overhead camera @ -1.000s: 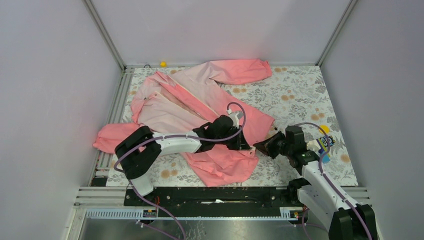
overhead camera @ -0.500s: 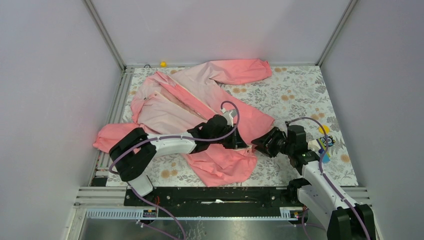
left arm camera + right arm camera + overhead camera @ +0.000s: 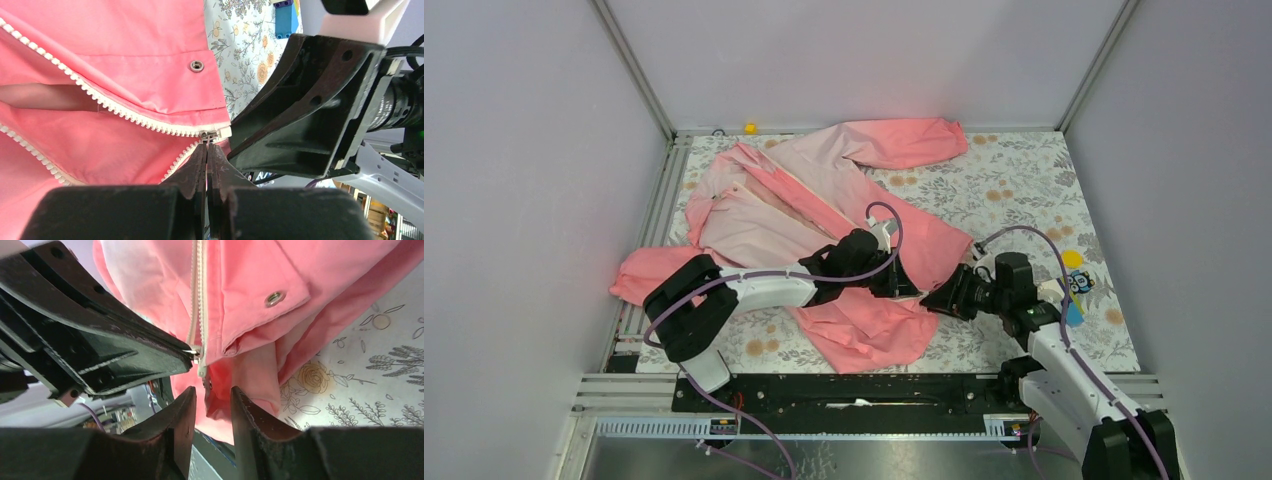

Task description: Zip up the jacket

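At jacket [image 3: 824, 190] hem: left gripper [image 3: 206, 146] closed tight on zipper [image 3: 125, 117] end; right gripper [image 3: 213, 392] part-open, holding nothing.

In the left wrist view the jacket [image 3: 125, 60] runs off the top and left edges, and its zipper [image 3: 120, 112] goes out at the left too. The left gripper [image 3: 207, 146] has its tips pressed together right at the zipper's end, but it is too hard to tell if they pinch it. The big black right gripper [image 3: 250, 132] hides much of the flowery table [image 3: 240, 45] on the right side. A blue block [image 3: 286, 17] is cut off by the top edge. In the right wrist view the near fingers [image 3: 175, 430] at the bottom look blurry. In the top view a little yellow thing [image 3: 750, 128] at the top is too small to tell, and some colourful bits [image 3: 1076, 284] at the right sit partly behind the arm.
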{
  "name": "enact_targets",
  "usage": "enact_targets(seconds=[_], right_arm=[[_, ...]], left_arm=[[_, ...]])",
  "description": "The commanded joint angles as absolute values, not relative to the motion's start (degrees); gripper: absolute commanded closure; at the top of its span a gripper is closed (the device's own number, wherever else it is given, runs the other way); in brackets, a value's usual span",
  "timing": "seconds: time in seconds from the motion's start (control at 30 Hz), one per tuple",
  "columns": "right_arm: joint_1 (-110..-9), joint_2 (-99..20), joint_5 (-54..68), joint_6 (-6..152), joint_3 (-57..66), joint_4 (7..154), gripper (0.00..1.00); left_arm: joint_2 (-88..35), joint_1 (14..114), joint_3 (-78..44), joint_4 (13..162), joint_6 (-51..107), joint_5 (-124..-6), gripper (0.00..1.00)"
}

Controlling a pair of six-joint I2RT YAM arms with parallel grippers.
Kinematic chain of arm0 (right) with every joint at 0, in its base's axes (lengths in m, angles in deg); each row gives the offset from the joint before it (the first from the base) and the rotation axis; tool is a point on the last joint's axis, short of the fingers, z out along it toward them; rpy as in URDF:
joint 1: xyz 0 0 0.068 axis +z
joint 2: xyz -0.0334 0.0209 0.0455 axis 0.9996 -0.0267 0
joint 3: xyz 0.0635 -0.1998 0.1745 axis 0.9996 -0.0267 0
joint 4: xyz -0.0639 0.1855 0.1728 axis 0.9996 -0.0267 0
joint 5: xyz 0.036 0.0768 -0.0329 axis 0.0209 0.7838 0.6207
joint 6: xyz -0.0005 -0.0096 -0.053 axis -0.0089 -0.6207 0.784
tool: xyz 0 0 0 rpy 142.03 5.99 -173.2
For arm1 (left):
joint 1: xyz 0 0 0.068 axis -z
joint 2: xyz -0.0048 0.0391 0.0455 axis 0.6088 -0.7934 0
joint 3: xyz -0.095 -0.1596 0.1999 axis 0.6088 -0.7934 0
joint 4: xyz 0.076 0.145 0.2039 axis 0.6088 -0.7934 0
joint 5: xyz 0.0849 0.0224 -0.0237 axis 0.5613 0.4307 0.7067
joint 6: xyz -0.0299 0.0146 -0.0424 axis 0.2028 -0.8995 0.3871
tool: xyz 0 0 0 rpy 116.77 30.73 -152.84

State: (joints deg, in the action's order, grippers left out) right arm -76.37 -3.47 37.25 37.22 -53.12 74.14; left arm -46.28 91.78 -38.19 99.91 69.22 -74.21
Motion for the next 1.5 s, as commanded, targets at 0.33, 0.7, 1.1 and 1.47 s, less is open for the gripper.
enact_targets(seconds=[0.33,0.7,1.1,1.47], right_arm=[[-69.7,-9.7,32.4,40.9,-48.7,78.0,0.65],[-69.6,-4.1,17.2,38.8,-51.4,76.0,1.0],[-78.8,8.8,29.1,36.4,-58.0,80.3,1.0],[-78.7,2.3,33.3,46.1,-55.2,76.7,1.0]], left_arm=[[-47.1,92.2,-36.2,102.3,69.4,-75.7,1.0],[-47.0,93.1,-37.4,97.9,69.5,-69.9,1.0],[-47.2,90.2,-42.4,102.3,69.5,-69.4,1.0],[-46.4,92.8,-37.9,102.3,70.0,-71.9,1.0]])
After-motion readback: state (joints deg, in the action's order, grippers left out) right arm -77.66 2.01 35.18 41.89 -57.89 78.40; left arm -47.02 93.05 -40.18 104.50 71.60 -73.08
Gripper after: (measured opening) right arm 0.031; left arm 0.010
